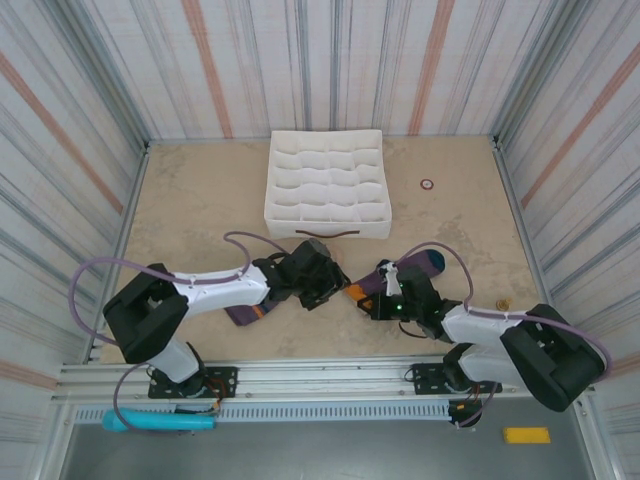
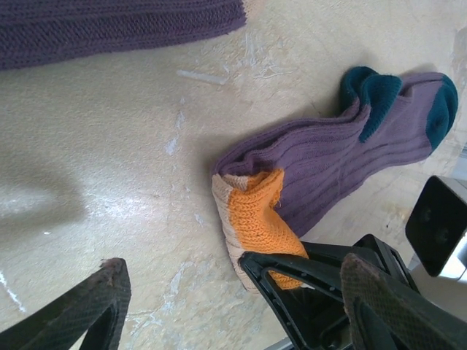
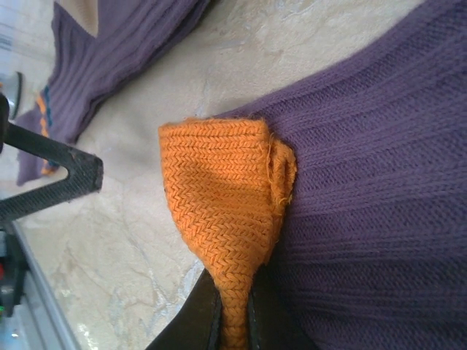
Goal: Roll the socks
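The purple sock with the orange cuff [image 2: 321,164] lies flat, its dark teal heel and toe at the far end. My right gripper [image 3: 233,324] is shut on the orange cuff [image 3: 219,197], pinching it into a narrow fold; in the top view this gripper [image 1: 378,298] sits at the sock's [image 1: 425,264] left end. My left gripper [image 2: 241,313] is open just beside that cuff, with the cuff and my right gripper's fingertips in view between its fingers [image 2: 102,306]. It hovers at mid table [image 1: 318,280]. The other purple sock [image 1: 243,312] lies partly under the left arm and crosses the top [image 2: 109,29] of the left wrist view.
A white divided organiser box [image 1: 327,185] stands behind the grippers. A small ring [image 1: 427,183] lies at the back right and a small coin-like object [image 1: 503,302] near the right wall. Striped walls enclose the table on three sides.
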`<state>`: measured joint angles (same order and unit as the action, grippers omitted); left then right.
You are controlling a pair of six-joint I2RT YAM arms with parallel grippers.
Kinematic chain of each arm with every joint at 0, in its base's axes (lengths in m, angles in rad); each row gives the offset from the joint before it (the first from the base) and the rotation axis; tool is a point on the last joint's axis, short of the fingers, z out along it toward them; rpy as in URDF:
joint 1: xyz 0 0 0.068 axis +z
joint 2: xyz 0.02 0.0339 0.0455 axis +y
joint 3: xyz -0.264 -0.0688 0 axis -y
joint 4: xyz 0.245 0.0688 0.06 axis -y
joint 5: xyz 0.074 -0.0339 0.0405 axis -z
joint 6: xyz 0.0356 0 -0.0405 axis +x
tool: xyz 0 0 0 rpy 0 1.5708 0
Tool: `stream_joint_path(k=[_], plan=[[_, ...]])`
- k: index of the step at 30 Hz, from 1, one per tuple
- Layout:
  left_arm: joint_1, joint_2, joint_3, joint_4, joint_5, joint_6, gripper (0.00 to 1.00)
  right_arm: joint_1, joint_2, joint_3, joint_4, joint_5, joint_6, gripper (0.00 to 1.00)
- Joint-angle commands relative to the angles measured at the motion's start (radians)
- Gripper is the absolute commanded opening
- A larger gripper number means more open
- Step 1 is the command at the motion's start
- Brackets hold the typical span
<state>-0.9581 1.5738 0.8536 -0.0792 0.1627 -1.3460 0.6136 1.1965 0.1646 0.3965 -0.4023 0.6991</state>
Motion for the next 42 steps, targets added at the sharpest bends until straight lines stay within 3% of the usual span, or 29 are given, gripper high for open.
stream_joint_path(k=[1,10,15,22,25,30,35,42], plan=[[-0.018,0.015,0.033,-0.028,-0.017,0.030,0.75,-0.046,0.010,-0.026,-0.046,-0.085,0.077,0.00],[-0.033,0.061,0.043,-0.003,-0.010,0.022,0.71,-0.198,-0.004,-0.006,-0.171,-0.188,0.145,0.00],[-0.034,0.076,0.051,0.002,-0.012,0.031,0.70,-0.272,0.069,-0.063,-0.029,-0.273,0.234,0.00],[-0.034,0.101,0.080,-0.009,-0.022,0.031,0.67,-0.316,0.067,-0.062,-0.099,-0.275,0.276,0.00],[-0.036,0.122,0.092,0.002,-0.024,0.044,0.65,-0.323,0.028,-0.043,-0.208,-0.235,0.278,0.00],[-0.039,0.165,0.118,0.013,-0.040,0.106,0.54,-0.365,0.012,-0.025,-0.304,-0.221,0.289,0.00],[-0.052,0.196,0.148,0.026,-0.080,0.201,0.47,-0.373,0.059,-0.025,-0.283,-0.227,0.305,0.00],[-0.073,0.235,0.158,0.077,-0.098,0.245,0.45,-0.395,0.139,-0.035,-0.247,-0.237,0.322,0.00]])
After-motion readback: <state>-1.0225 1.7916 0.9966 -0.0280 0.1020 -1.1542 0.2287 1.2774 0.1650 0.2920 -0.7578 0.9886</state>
